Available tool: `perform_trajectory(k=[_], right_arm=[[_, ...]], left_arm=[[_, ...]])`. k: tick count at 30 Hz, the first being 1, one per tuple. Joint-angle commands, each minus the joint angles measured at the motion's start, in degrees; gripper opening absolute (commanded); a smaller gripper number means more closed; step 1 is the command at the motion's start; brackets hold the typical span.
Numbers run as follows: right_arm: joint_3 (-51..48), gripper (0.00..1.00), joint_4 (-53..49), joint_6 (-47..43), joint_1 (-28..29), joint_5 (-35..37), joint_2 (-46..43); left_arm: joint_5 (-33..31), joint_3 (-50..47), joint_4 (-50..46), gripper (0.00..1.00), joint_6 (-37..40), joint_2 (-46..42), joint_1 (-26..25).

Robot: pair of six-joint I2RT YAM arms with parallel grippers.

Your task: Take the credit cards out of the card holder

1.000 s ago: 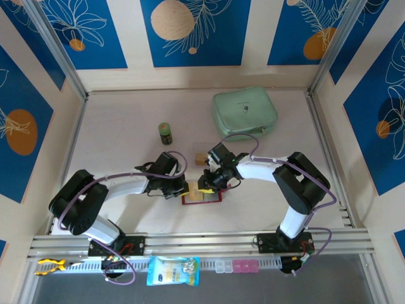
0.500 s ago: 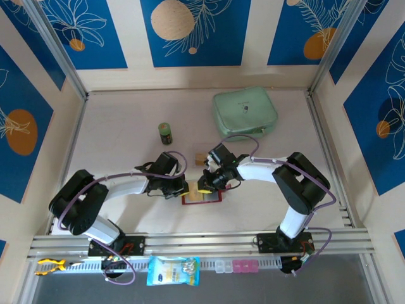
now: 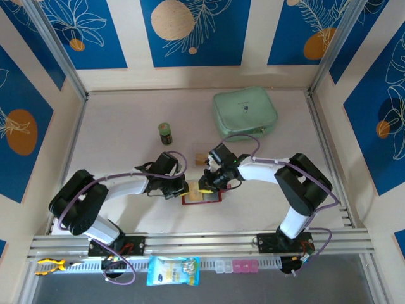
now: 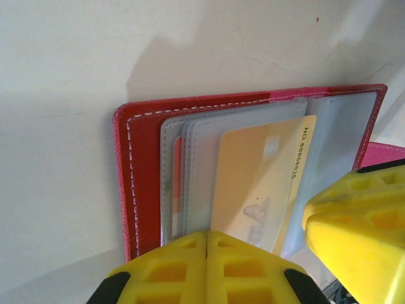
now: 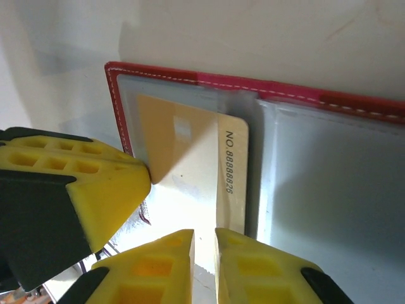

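Top external: open card holder (image 3: pixel 205 198) runs left-right.

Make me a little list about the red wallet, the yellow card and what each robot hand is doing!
card holder: red, lying open on the table, clear sleeves showing
yellow card: sticking partly out of its sleeve, a number printed along one edge
left gripper: fingers shut together at one edge of the sleeves
right gripper: fingers almost together at the card's loose end; grip unclear
also on table: mint-green pouch, small green cylinder
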Motion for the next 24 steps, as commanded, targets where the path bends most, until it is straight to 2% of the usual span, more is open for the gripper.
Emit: perform_trajectory(k=[1, 10, 24], right_arm=[[-1.12, 0.2, -2.16, -0.98, -0.69, 1.01, -1.87], [-1.91, 0.23, -1.67, -1.61, -1.35, 1.0, -1.37], [-2.15, 0.23, 1.67, -1.1, -1.27, -1.5, 1.33]], left_arm=[[-2.17, -0.08, -4.28, 0.0, 1.14, -0.54, -0.45], [-2.23, -0.34, -4.23, 0.0, 0.99, -0.67, -0.38], [-2.35, -0.19, -4.33, 0.0, 0.96, -0.04, -0.49]])
